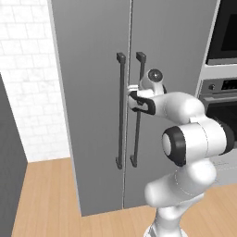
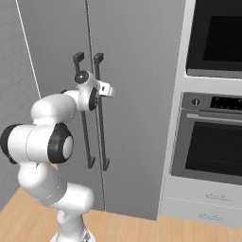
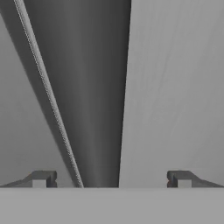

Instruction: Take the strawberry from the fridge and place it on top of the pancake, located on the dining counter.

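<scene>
Two closed fridge (image 1: 92, 92) doors face the open pincer (image 3: 111, 178), beside wall ovens (image 2: 212, 137) over wood floor (image 1: 46, 199).

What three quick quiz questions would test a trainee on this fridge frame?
1. True or false: both doors of the fridge are shut.
2. The gripper is: A) shut on a handle, B) open with a handle between its fingers, C) holding a strawberry.
3. What appliance stands to the right of the fridge?

Key
1. True. Both doors lie flush, with only the seam between them.
2. B. In the hand view the fingertips stand wide apart on either side of the dark handle.
3. The oven, built into the wall column, with drawers below it.
</scene>
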{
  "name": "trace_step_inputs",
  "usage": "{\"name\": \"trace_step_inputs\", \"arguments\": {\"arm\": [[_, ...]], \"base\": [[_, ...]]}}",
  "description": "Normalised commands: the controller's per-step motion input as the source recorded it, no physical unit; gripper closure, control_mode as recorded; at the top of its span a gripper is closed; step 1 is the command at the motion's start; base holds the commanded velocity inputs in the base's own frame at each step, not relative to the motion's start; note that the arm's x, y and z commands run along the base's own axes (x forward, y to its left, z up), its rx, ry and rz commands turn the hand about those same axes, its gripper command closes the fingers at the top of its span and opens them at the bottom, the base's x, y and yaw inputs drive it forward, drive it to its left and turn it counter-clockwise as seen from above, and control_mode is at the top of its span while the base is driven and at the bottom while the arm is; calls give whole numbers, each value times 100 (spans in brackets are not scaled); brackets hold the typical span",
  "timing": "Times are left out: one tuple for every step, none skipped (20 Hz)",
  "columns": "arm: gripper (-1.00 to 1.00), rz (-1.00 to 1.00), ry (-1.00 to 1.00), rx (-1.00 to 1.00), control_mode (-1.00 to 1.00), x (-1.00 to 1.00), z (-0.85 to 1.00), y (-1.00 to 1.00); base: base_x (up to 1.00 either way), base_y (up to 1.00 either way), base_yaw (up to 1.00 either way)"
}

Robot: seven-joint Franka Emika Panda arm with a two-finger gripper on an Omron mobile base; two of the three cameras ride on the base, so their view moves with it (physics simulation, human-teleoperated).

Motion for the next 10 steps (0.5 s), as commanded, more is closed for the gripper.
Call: {"name": "trace_step_inputs", "arguments": {"arm": [[-100,0,-20,0,-100,13,-8,0],[100,0,-21,0,-100,12,-8,0],[100,0,-17,0,-100,14,-1,0],[100,0,-4,0,-100,21,0,0],[100,0,0,0,-100,15,0,0],[100,0,0,0,-100,0,0,0],[100,0,0,0,-100,0,0,0],[100,0,8,0,-100,0,0,0],[100,0,14,0,-100,-3,0,-11],[100,0,12,0,-100,-31,0,-12]], "base": [[0,0,0],[0,0,0],[0,0,0],[0,0,0],[0,0,0],[0,0,0],[0,0,0],[0,0,0],[0,0,0],[0,0,0]]}}
